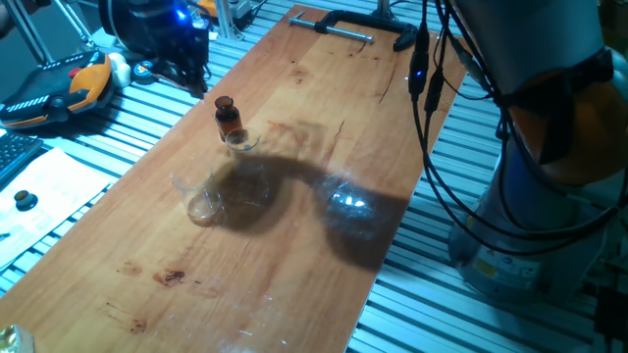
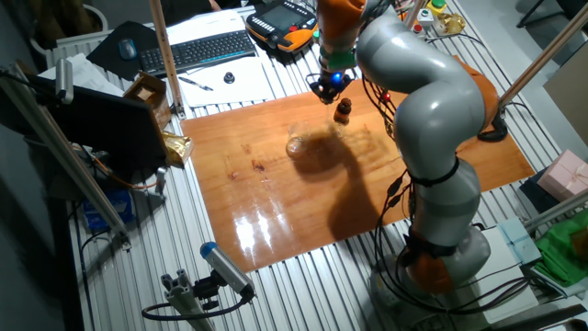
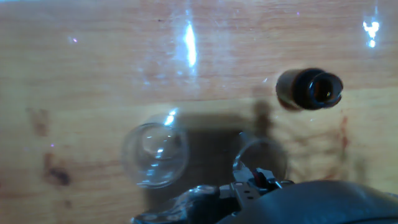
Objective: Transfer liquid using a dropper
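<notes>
A small amber-brown bottle [image 1: 227, 115] stands on the wooden table [image 1: 294, 245]; in the hand view its mouth [image 3: 310, 88] looks open. A small clear beaker [image 1: 240, 142] stands right beside it, and a wider clear glass [image 1: 201, 201] a little nearer. In the hand view both glasses show from above, the wider one [image 3: 155, 154] on the left and the beaker [image 3: 262, 158] on the right. My gripper [image 2: 328, 90] hangs above the table's far edge next to the bottle. Its fingers [image 3: 249, 183] are dark and blurred at the frame's bottom. The dropper is hidden, and the liquid is too faint to make out.
A black clamp bar [image 1: 343, 29] lies at the table's far end. Cables [image 1: 432, 118] hang along the right edge by the arm's base [image 2: 441, 257]. A keyboard [image 2: 197, 51] and an orange-black pendant [image 1: 64, 88] lie off the board.
</notes>
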Robot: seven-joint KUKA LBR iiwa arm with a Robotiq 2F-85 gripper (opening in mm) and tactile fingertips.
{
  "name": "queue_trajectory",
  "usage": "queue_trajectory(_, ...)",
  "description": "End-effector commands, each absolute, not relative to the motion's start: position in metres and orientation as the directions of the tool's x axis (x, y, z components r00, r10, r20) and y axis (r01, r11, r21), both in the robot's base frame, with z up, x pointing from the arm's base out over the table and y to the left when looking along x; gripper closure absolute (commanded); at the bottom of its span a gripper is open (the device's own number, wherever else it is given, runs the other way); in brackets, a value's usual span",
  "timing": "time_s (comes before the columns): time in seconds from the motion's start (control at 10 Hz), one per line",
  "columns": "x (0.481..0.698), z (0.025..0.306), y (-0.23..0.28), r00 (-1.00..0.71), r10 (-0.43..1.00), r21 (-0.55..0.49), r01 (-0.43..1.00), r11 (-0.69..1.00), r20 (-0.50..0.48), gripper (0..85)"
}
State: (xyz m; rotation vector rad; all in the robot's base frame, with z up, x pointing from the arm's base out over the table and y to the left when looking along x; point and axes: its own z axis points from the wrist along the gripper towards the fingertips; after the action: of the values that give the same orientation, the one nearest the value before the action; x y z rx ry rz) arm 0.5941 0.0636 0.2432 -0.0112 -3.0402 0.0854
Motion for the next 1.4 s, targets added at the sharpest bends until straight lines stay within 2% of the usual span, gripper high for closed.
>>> queue_trajectory(0.0,0.593,0.237,0.059,-0.995,-0.009,-0.069,-0.016,0.997,0.100,84.3)
queue_trajectory(0.3,0.585,0.215,0.056,-0.996,-0.034,-0.103,-0.042,0.994,0.077,84.3)
queue_trajectory(1.0,0.588,0.164,0.055,-0.999,-0.049,-0.033,-0.050,0.998,0.021,79.7)
queue_trajectory(1.3,0.581,0.153,0.055,-0.999,-0.040,-0.035,-0.040,0.999,-0.002,69.7)
